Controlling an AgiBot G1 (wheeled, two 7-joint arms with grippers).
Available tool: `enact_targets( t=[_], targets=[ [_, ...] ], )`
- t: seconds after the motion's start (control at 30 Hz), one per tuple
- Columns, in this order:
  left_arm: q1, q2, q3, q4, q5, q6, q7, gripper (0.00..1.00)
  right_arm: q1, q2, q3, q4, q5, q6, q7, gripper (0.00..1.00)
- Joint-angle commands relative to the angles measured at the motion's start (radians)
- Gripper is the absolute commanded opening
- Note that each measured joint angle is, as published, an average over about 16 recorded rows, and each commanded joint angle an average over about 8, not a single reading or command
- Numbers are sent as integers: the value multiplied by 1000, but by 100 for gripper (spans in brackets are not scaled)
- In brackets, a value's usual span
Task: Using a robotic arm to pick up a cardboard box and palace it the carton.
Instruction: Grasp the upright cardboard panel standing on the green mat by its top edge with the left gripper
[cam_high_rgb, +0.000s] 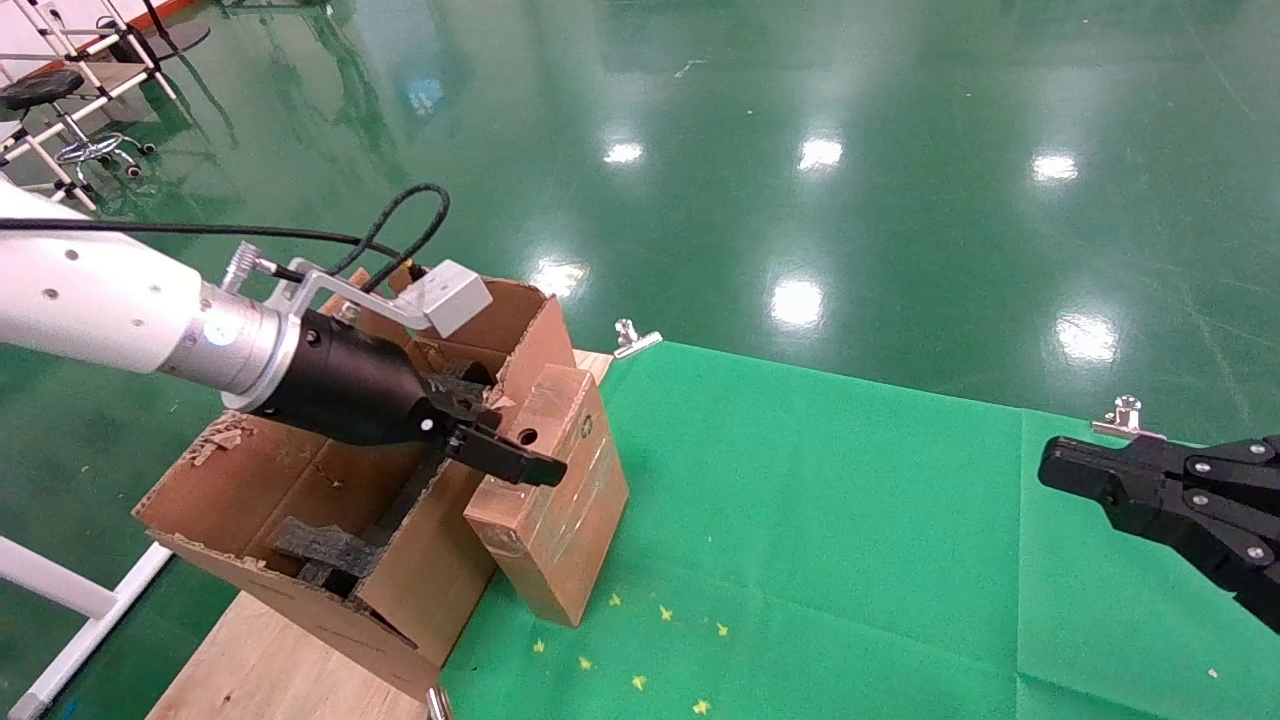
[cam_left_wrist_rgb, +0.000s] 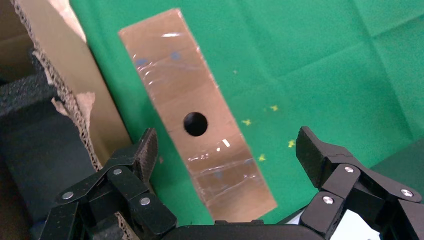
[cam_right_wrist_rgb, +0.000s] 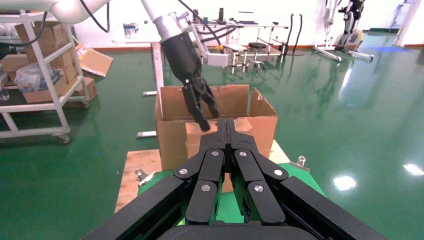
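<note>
Left gripper (cam_high_rgb: 490, 440), jaws spread, poised over the box (cam_high_rgb: 560, 490), which stands beside the carton (cam_high_rgb: 300, 510) at centre-left, ready for grasping. Right gripper (cam_high_rgb: 1060, 470), closed, parked at right.

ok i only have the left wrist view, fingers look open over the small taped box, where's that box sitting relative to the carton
Observer: In the head view the cardboard box stands on the green cloth, right beside the carton wall.
Operator: is the left gripper on it
Observer: The left gripper is open just above its top; contact is unclear.
Operator: and the right arm
Observer: The right gripper is shut, off at the cloth's right side.
</note>
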Motion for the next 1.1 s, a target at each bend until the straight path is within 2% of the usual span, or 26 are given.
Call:
enact_targets(
  t=[0.03,0.27,0.33,0.37,0.6,0.63,1.1],
  targets=[
    [2,6,16,-1,12,-2,-14,100,0,0,0,0,0,0,0,11],
    [7,19,47,-16,36,-9,-51,100,0,0,0,0,0,0,0,99],
    [8,24,56,-21,47,-11,-58,99,0,0,0,0,0,0,0,100],
    [8,25,60,-22,51,-11,-61,90,0,0,0,0,0,0,0,100],
    [7,34,80,-29,84,-17,-59,4,0,0,0,0,0,0,0,100],
    [7,35,82,-30,86,-18,-58,0,0,0,0,0,0,0,0,100],
    [8,32,76,-28,76,-17,-60,0,0,0,0,0,0,0,0,100]
  ],
)
